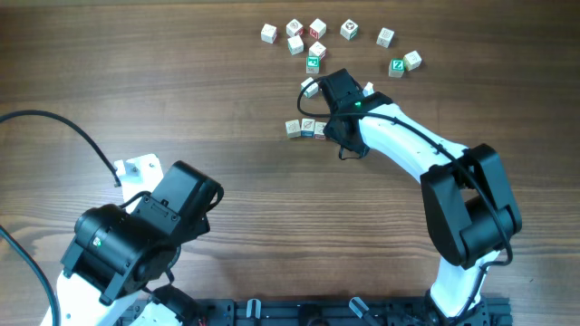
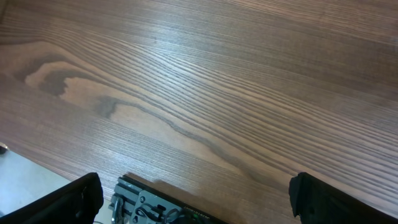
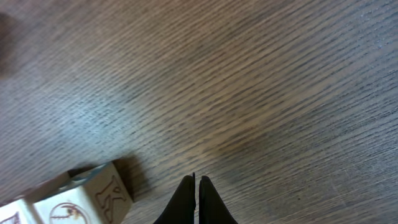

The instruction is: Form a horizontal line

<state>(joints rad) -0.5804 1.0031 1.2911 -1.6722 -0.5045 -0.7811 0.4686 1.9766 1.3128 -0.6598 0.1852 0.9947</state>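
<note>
The horizontal line (image 1: pixel 306 129) is a short row of three small whitish cubes at the table's middle. The right-hand cube is partly covered by my right gripper (image 1: pixel 333 127). In the right wrist view two of its cubes show at the lower left, the nearer one with a letter K (image 3: pixel 107 190). My right gripper (image 3: pixel 198 182) is shut and empty, its tips just right of that cube and not touching it. My left gripper (image 1: pixel 186 192) is open and empty at the lower left, far from the cubes. In the left wrist view (image 2: pixel 199 199) it sees bare wood, the table's edge and some black hardware.
Several loose cubes lie scattered at the back, among them a green-printed one (image 1: pixel 314 62), another green one (image 1: pixel 397 65) and a white one (image 1: pixel 311 88) beside my right wrist. A black rail (image 1: pixel 299 312) runs along the table's front edge.
</note>
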